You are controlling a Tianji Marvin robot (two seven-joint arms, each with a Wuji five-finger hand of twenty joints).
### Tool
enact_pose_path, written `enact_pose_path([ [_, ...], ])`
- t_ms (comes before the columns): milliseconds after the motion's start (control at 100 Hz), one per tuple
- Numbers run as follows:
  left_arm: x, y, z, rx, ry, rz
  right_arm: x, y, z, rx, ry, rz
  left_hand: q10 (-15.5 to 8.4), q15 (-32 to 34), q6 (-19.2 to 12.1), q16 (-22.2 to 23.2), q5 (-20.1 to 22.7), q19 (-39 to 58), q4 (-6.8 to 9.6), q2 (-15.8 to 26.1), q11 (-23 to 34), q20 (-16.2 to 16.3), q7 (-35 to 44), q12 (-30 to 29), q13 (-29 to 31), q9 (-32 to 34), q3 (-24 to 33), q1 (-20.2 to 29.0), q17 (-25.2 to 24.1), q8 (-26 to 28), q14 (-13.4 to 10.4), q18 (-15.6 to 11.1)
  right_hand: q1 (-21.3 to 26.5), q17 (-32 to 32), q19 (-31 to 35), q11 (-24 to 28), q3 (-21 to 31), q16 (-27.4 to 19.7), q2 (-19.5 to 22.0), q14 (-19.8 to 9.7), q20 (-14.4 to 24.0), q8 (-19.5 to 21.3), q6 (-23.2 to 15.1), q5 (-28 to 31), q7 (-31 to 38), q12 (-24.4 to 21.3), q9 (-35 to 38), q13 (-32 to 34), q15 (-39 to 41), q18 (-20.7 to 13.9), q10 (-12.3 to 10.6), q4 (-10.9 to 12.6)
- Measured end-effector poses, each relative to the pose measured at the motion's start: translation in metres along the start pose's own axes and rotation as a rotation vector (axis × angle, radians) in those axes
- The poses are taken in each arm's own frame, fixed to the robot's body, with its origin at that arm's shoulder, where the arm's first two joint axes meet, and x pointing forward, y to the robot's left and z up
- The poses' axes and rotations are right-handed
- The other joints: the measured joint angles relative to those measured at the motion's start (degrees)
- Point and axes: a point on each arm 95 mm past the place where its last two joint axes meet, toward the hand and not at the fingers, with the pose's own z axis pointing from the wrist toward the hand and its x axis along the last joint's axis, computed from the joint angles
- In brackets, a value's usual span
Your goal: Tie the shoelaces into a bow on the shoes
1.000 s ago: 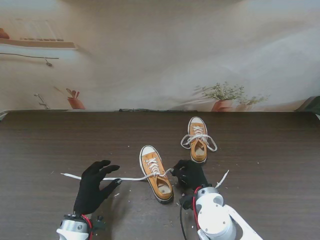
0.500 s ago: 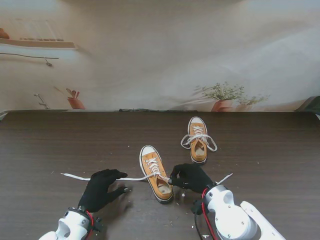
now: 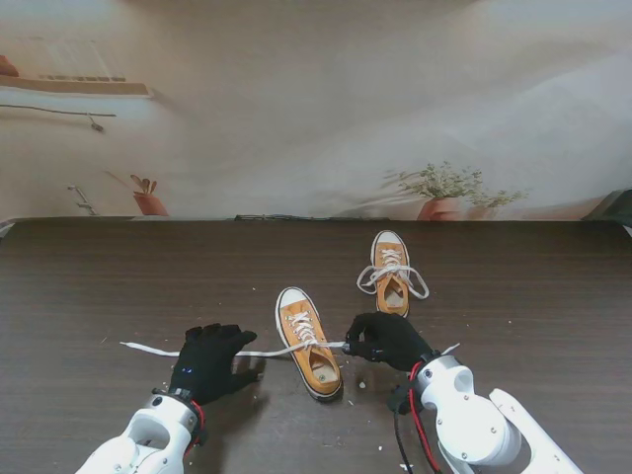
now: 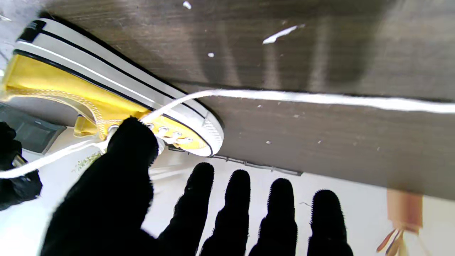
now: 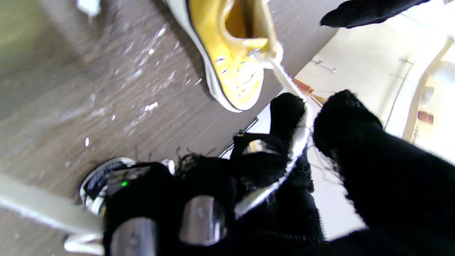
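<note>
Pinched right lace (image 5: 296, 142) between right hand (image 3: 388, 341) fingertips; left hand (image 3: 212, 359) spread, empty, above left lace (image 4: 320, 98); best kept taut

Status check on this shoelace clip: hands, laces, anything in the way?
Right hand shut on right lace. Left hand open over left lace. Near shoe untied; far shoe apart. Nothing blocking.

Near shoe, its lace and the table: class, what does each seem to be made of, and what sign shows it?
Near shoe: likely mustard canvas, matte with visible stitching, over a white, smooth, rubber-like sole.
Lace: flat white woven fabric, seemingly cotton or polyester, fuzzy edged.
Table: dark wood-grain surface, faintly glossy; wood or laminate, cannot tell.
</note>
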Motion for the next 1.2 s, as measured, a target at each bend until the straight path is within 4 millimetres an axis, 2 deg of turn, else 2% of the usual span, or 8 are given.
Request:
enact_pose_path([
  [60, 0.009, 0.001, -0.001, 0.016, 0.01, 0.023, 0.001, -0.001, -0.001, 0.013, -0.006, 0.073, 0.0, 0.0, 0.0, 0.0, 0.1, 0.7, 0.0, -1.1, 0.0, 0.0, 0.0, 0.0, 0.0, 0.0, 0.0, 0.0, 0.7, 0.0, 0.0, 0.0, 0.0, 0.0, 0.0, 0.0, 0.0, 0.0, -0.5, 0.0, 0.0, 0.0, 0.0, 0.0, 0.0, 0.0, 0.0, 0.0, 0.0, 0.0, 0.0, 0.0],
  [220, 0.028, 0.006, 0.002, 0.002, -0.003, 0.016, 0.002, -0.003, -0.003, 0.013, -0.01, 0.044, 0.0, 1.2, -0.2, 0.0, 7.1, 6.8, 0.0, -2.9, 0.2, -1.6, 1.2, 0.0, 2.3, 2.4, 0.1, 0.0, 2.9, -0.4, 0.0, 0.0, 0.0, 0.0, 0.0, 0.0, 0.0, 0.0, -0.5, 0.0, 0.0, 0.0, 0.0, 0.0, 0.0, 0.0, 0.0, 0.0, 0.1, 0.0, 0.0, 0.0],
  [290, 0.035, 0.006, 0.006, 0.005, -0.012, 0.033, 0.002, -0.004, -0.003, 0.014, -0.013, 0.048, 0.5, 2.8, -0.2, 0.0, 7.6, 9.3, 0.0, -3.7, 0.8, -3.9, 1.8, 0.0, 3.1, 3.8, 0.1, 0.0, 3.7, 0.2, 0.2, 0.0, 0.0, 0.0, 0.0, 0.0, 0.0, 0.0, -0.5, 0.0, 0.0, 0.0, 0.0, 0.0, 0.0, 0.0, 0.0, 0.0, 0.1, 0.0, 0.1, 0.0],
  [390, 0.041, 0.009, 0.016, 0.023, -0.01, 0.055, 0.002, -0.005, -0.004, 0.016, -0.017, 0.055, 0.5, 3.1, -0.2, 0.0, 9.0, 11.4, 0.0, -4.3, 1.3, -4.2, 2.6, 0.0, 4.3, 5.2, 0.1, 0.0, 5.1, 0.8, 0.3, 0.0, 0.0, 0.0, 0.0, 0.0, 0.0, 0.0, -0.5, 0.0, 0.0, 0.0, 0.0, 0.0, 0.0, 0.0, 0.0, 0.0, 0.1, 0.0, 0.1, 0.0],
  [710, 0.035, 0.034, 0.043, 0.139, -0.022, 0.121, 0.001, -0.007, -0.006, 0.009, -0.029, 0.068, 0.5, 7.3, -0.5, 0.0, 12.6, 17.7, 0.0, -9.9, 4.9, -6.6, 10.2, 0.1, 9.8, 9.2, 7.7, -0.8, 9.7, 3.3, 0.2, 0.0, 0.7, 0.0, 0.0, 0.0, 0.1, 0.0, -0.2, 0.3, 0.0, -0.6, 0.0, 0.0, 0.0, 0.0, 0.0, 0.0, 0.1, 0.4, 0.3, 0.0],
  [1010, 0.032, 0.054, 0.06, 0.117, -0.046, 0.106, -0.002, -0.006, -0.012, 0.008, -0.038, 0.062, 0.5, 11.3, -0.4, 0.0, 13.4, 23.3, -0.01, -10.0, 6.2, -5.5, 16.7, 0.2, 13.5, 12.1, 12.2, -0.8, 14.2, 4.6, 0.0, 0.0, 1.2, 0.0, 0.0, 0.0, 0.1, 0.0, 0.7, 0.5, 0.0, -0.6, 0.1, -0.1, 0.0, 0.0, 0.0, 0.0, 0.1, 1.0, 0.4, 0.0],
  [1110, 0.033, 0.059, 0.064, 0.121, -0.047, 0.098, -0.003, -0.008, -0.015, 0.005, -0.036, 0.051, 0.5, 11.9, -0.4, 0.0, 13.8, 23.9, -2.03, -10.2, 7.5, -5.4, 18.7, 0.3, 14.1, 13.3, 12.8, 0.3, 14.6, 4.6, -0.1, 0.0, 1.2, 0.0, 0.0, 0.0, 0.1, 0.0, 0.8, 0.5, 0.0, -0.6, 0.1, -0.1, 0.0, 0.0, 0.0, 0.0, 0.2, 1.0, 0.5, 0.0],
  [1200, 0.034, 0.063, 0.068, 0.129, -0.042, 0.109, -0.005, -0.009, -0.018, 0.005, -0.041, 0.054, 0.5, 12.4, 0.6, 0.0, 15.1, 24.2, -2.36, -10.7, 7.1, -5.1, 23.9, 0.4, 14.2, 14.1, 12.0, 3.4, 15.1, 3.6, -0.3, 0.0, 1.2, 0.0, 0.0, 0.0, 0.1, 0.0, 0.8, 0.5, 0.0, -0.6, 0.1, -0.2, 0.0, 0.0, 0.0, 0.0, 0.2, 1.0, 0.5, 0.0],
])
